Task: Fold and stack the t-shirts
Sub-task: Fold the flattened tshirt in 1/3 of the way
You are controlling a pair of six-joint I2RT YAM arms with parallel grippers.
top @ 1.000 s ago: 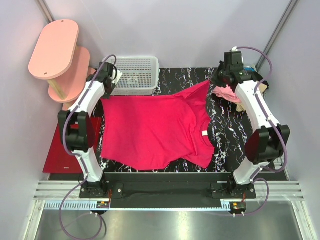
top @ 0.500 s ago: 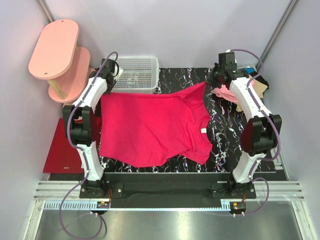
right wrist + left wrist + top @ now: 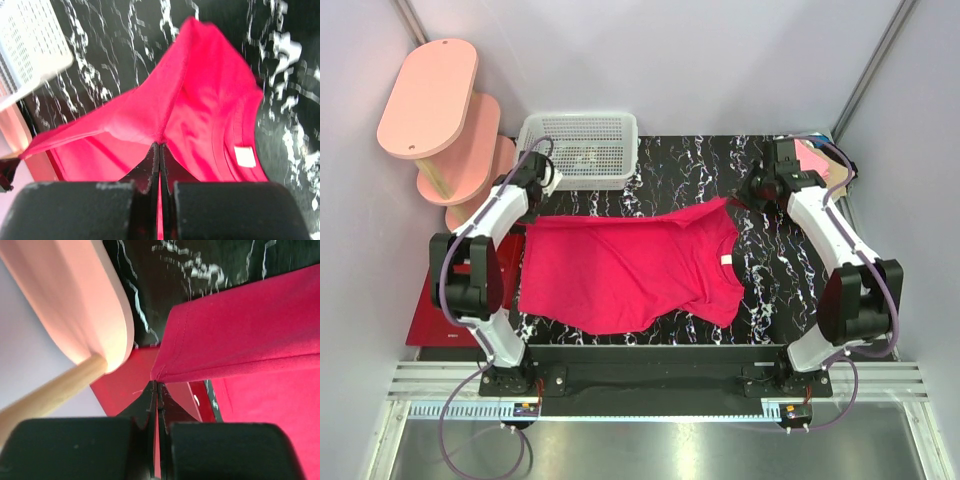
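The black marbled table point(image 3: 690, 165) is carrying everything here, and the magenta shirt point(image 3: 620, 275) is taking up its middle, collar toward the right. You're holding its far edge up off the table, stretched in a line from left to right, while the near part is lying flat with its side close to the near edge. The pink stand point(image 3: 430, 95) is sitting off the far left corner. Just right of it, the white mesh basket point(image 3: 582, 148) is resting at the far edge of the table, apart from the shirt. The dark red mat point(image 3: 430, 325) is lying flat on the near left, partly under your left arm. In the far right corner, the pile point(image 3: 813, 156) of folded shirts is showing pink and tan behind your right arm.

Your left claw point(image 3: 155, 386) is pinching the shirt's far left hem corner, with its fingers pressed together on the cloth. Your right claw point(image 3: 159, 146) is doing the same at the far right corner and is clamped tight on a bunched fold. The white label point(image 3: 728, 261) is showing inside the collar, facing up.
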